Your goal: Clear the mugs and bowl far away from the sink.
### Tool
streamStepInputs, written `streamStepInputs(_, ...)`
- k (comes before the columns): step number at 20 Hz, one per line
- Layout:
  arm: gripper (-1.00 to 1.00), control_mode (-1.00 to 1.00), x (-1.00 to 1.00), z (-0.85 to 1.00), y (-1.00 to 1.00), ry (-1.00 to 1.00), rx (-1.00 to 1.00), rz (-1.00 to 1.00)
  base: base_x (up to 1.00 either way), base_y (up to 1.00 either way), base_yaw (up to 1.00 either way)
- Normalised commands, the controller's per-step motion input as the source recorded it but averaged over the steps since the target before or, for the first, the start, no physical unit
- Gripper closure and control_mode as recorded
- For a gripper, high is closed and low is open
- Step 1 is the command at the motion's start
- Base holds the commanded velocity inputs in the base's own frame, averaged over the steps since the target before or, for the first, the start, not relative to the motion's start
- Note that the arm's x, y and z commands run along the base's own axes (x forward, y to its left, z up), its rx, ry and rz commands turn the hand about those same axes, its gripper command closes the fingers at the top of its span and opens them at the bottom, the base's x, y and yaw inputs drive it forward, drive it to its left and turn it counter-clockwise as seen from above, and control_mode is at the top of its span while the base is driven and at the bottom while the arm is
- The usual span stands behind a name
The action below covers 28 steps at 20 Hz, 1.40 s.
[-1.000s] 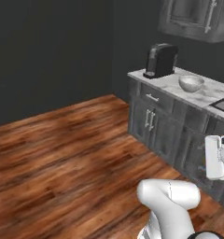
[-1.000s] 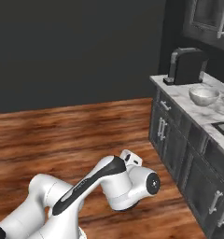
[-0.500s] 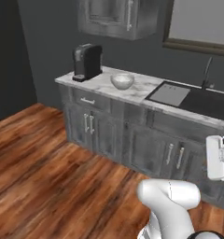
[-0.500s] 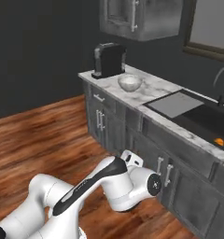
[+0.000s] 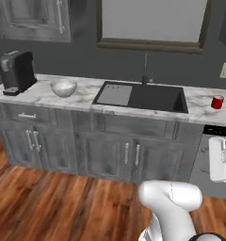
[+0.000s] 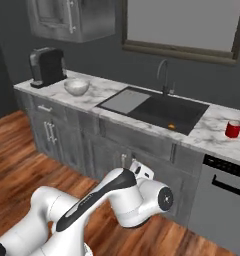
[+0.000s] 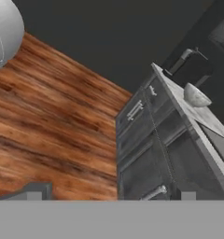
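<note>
The counter (image 5: 49, 94), a long run of grey marble over dark cabinets, fills the wall ahead, and the black sink (image 5: 155, 96) sits sunk in its middle under a curved faucet (image 6: 163, 75). Left of the basin, near the coffee machine (image 5: 18, 70), the speckled bowl (image 5: 63, 87) waits; right of it stands the red mug (image 5: 217, 102), both too close by the task's reckoning. The arm's folded low over the wooden floor (image 5: 53, 202), jaws spread wide, carrying nothing.
</note>
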Motion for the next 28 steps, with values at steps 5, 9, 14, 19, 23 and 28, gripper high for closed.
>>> streamStepInputs(5,-1.00,1.00,0.00,0.00,0.00,0.00,0.00,0.00,0.30,-0.33,-0.51)
streamStepInputs(9,-1.00,1.00,0.00,0.00,0.00,0.00,0.00,0.00,0.48,-0.34,-0.43)
streamStepInputs(14,-1.00,1.00,0.00,0.00,0.00,0.00,0.00,0.00,0.71,-0.21,-0.31)
streamStepInputs(19,-1.00,1.00,0.00,0.00,0.00,0.00,0.00,0.00,0.79,-0.16,-0.19)
streamStepInputs(23,-1.00,1.00,0.00,0.00,0.00,0.00,0.00,0.00,0.74,-0.11,-0.12)
streamStepInputs(28,-1.00,1.00,0.00,0.00,0.00,0.00,0.00,0.00,0.67,-0.06,-0.11)
